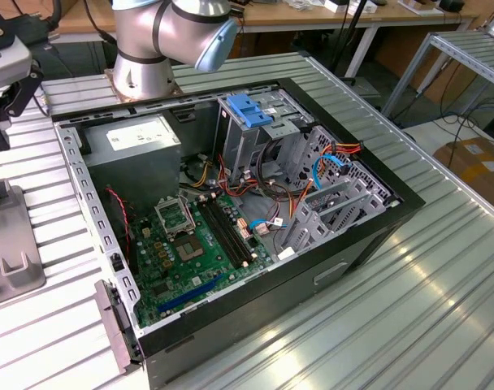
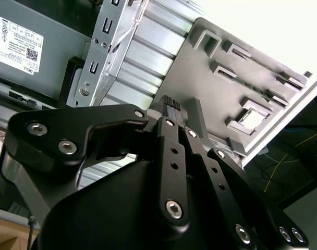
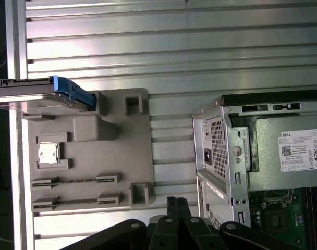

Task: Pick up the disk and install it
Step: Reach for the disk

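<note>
The gripper (image 2: pixel 171 101), seen in the second wrist view, hangs over the slatted aluminium table (image 3: pixel 174 41) with its two black fingers pressed together and nothing between them. Below it lies a grey fixture plate (image 3: pixel 85 156) with moulded slots. In the first wrist view the disk (image 3: pixel 49 92), a slim drive in a bright blue carrier frame, stands on edge in a slot at one corner of that plate, well apart from the fingertips, which sit near the plate's opposite edge. Beside the plate is the open computer case (image 1: pixel 353 244), lying on its side, with the power supply (image 3: pixel 289 151) at the near end. In the exterior view the motherboard (image 1: pixel 198 252) and the metal drive cage (image 1: pixel 255 138) are exposed inside it.

By the look of it the work stands at the opening step: the approach to the pick-up, with the disk not yet grasped and no part of the install done. A grasp calls for the fingers to part, to line up with the drive's thin faces and to close squarely, clear of the slot walls that hold it.
</note>
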Robot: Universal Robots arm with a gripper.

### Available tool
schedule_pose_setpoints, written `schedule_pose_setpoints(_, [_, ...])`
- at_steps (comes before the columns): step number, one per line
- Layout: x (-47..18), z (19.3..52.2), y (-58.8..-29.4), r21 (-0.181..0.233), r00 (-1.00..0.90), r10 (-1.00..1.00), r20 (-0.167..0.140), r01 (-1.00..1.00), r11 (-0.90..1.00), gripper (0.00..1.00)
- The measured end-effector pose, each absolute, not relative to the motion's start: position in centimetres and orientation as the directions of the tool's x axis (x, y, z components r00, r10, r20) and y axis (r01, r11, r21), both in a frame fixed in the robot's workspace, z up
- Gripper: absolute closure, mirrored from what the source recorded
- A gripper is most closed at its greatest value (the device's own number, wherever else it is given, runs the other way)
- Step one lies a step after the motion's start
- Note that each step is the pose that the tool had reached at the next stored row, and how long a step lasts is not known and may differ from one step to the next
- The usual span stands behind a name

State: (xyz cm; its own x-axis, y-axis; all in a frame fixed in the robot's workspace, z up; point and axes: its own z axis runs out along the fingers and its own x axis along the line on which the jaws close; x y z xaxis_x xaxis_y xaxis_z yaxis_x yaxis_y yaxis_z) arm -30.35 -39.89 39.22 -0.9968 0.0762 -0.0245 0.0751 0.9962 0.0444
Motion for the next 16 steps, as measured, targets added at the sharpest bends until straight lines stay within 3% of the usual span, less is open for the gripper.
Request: schedule_pose_setpoints(16, [-30.80,39.21,-39.89,0.044,-0.997,0.076,-0.024,0.075,0.996,0.90])
